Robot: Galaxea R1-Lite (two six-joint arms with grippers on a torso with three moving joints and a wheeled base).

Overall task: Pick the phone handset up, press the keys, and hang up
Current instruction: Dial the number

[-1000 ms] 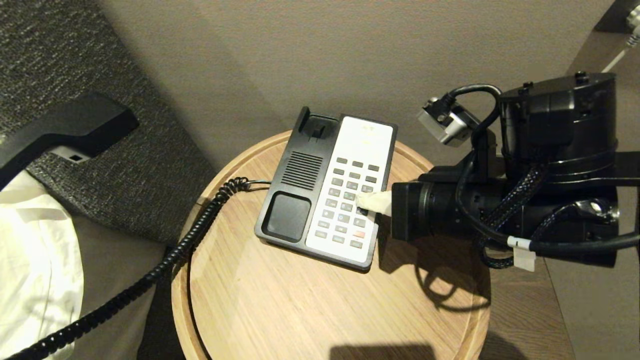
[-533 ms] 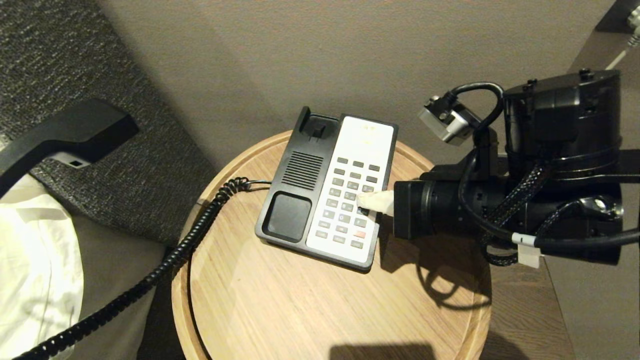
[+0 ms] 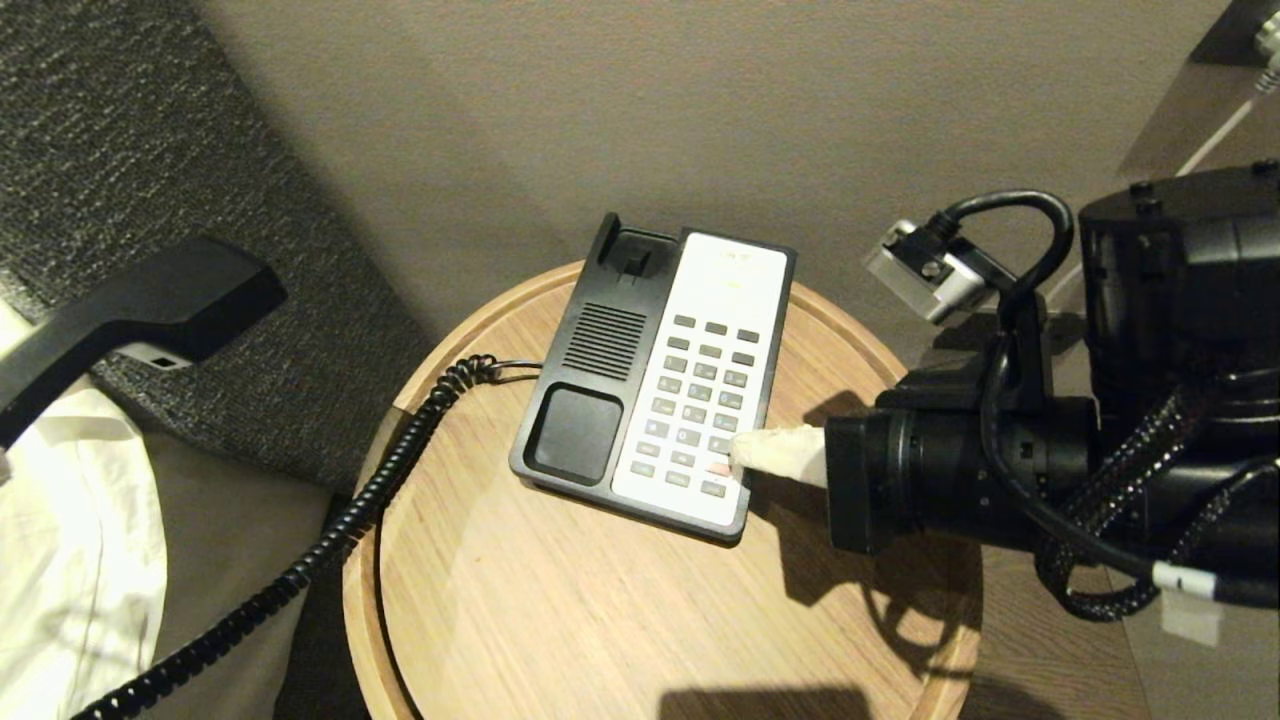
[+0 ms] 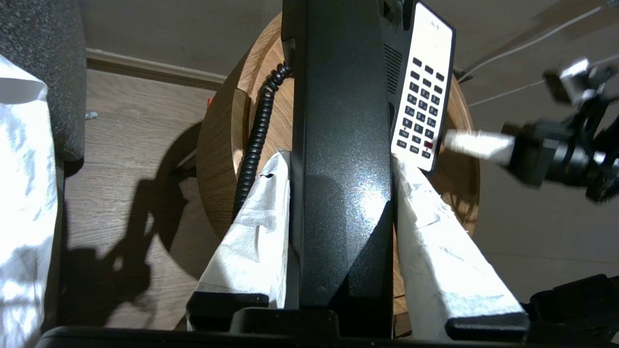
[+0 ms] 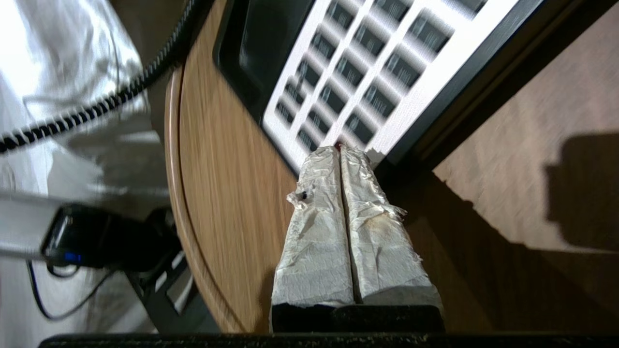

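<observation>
The phone handset (image 3: 140, 310), long and glossy black, hangs in the air left of the table, and its coiled cord (image 3: 330, 530) runs back to the phone base (image 3: 590, 350). My left gripper (image 4: 341, 159) is shut on the handset (image 4: 343, 121), with one white-wrapped finger on each side; in the head view this gripper is out of frame. My right gripper (image 3: 745, 455) is shut, its wrapped fingers pressed together. Its tip (image 5: 341, 151) rests at the red key in the near right corner of the white keypad (image 3: 700, 390). The cradle on the base is empty.
The phone stands on a round wooden side table (image 3: 600, 620) with a raised rim. A grey upholstered panel (image 3: 150, 130) and white bedding (image 3: 60, 560) lie to the left. A beige wall (image 3: 700, 100) is behind. A black part of my body sits past the table edge.
My right gripper has moved from the middle keys on the keypad's right side down to the near row at the red key. The handset has sunk slightly in the head view.
</observation>
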